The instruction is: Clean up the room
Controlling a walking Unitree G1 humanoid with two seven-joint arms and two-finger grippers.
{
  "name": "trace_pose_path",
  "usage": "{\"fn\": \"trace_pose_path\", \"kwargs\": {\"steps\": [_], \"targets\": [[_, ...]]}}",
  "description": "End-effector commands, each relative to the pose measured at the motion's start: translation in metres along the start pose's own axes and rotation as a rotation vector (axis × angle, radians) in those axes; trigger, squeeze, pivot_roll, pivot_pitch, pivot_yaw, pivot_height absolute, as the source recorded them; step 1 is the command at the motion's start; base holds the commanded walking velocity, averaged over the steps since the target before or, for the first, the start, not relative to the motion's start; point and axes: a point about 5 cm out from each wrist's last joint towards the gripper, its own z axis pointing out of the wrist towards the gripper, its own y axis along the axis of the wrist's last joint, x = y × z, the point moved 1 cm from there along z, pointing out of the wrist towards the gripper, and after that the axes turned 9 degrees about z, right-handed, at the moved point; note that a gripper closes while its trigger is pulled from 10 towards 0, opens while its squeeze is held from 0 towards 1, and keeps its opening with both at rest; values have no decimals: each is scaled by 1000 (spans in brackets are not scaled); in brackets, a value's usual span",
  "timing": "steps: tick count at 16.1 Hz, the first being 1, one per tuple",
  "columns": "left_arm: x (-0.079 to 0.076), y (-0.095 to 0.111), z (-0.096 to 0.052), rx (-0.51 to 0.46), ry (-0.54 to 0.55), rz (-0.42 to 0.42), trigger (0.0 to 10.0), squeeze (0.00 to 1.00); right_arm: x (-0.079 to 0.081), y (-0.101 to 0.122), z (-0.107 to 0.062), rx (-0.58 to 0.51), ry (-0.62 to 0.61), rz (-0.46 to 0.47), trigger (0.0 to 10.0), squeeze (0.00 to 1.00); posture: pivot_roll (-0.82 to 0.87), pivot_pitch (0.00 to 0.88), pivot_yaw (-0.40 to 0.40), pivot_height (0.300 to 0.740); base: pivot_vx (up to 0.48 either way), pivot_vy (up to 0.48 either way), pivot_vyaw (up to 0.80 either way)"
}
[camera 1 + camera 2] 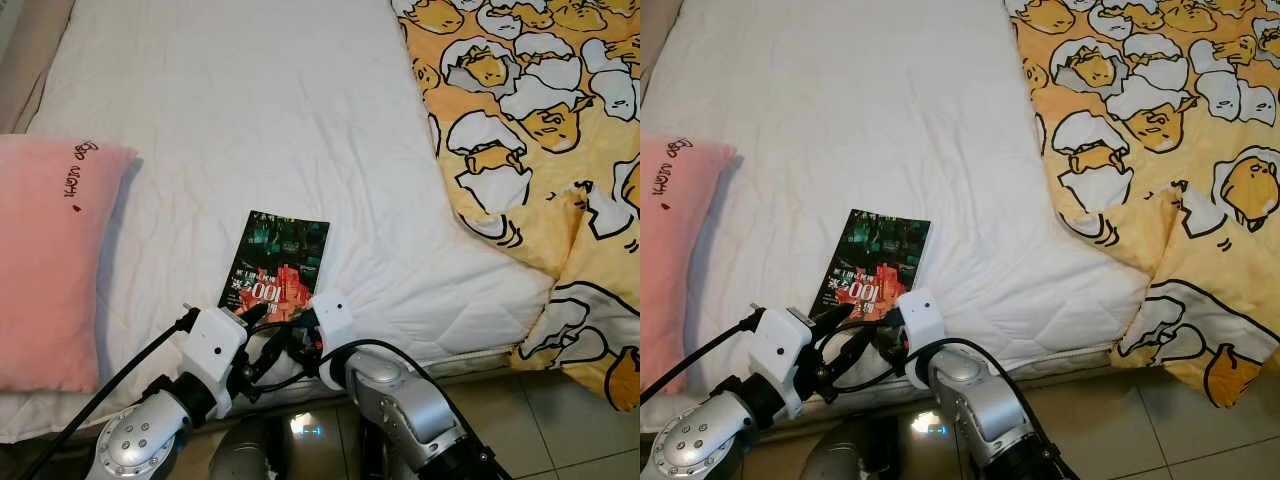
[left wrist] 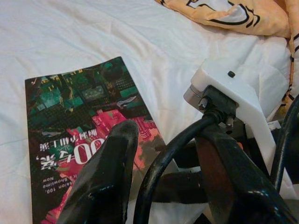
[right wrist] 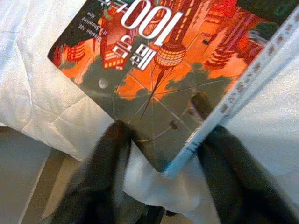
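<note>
Right tool (image 3: 161, 154) spread wide, straddling book (image 1: 277, 262) corner | left tool (image 1: 262, 312) parted, over book | bed (image 1: 270, 120)

"100" on book (image 1: 275, 266) cover

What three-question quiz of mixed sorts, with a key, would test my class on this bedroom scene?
1. True or false: the dark paperback book with the red and green cover lies near the edge of the white quilted mattress.
2. What lies at the robot's left: (a) pink pillow, (b) yellow cartoon-print blanket?
3. Which gripper straddles the book's corner?

Key
1. True.
2. (a).
3. The right gripper, fingers apart.
</note>
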Motion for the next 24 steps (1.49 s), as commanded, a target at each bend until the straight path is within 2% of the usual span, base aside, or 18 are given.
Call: {"fn": "trace_pose_path", "kwargs": {"steps": [1, 3, 4, 21, 22, 23, 24], "targets": [[-11, 4, 3, -29, -47, -11, 10000, 0, 58, -14, 8, 28, 165, 1, 10000, 1000, 48, 241, 2, 740, 0, 0, 0], [-16, 5, 5, -32, -65, -22, 10000, 0, 52, -19, 8, 41, 138, -20, 10000, 1000, 42, 240, 3, 740, 0, 0, 0], [-14, 3, 4, -27, -62, -21, 10000, 0, 49, -19, 7, 39, 120, -48, 10000, 733, 41, 236, 2, 740, 0, 0, 0], [-14, 3, 4, -25, -61, -21, 10000, 0, 48, -20, 7, 35, 112, -61, 10000, 733, 41, 235, 2, 740, 0, 0, 0], [-5, -1, 4, -11, -22, -25, 10000, 0, -19, -23, -18, 26, -146, -354, 10000, 0, 40, 205, -9, 740, 0, 0, 0], [8, -1, 6, -22, 78, -81, 10000, 0, -50, -10, -40, -64, -263, -383, 10000, 0, 34, 202, -9, 740, 0, 0, 0], [17, 1, 9, -39, 166, -142, 10000, 0, -57, 1, -53, -163, -293, -297, 10000, 0, 26, 190, -9, 740, 0, 0, 0]]}}
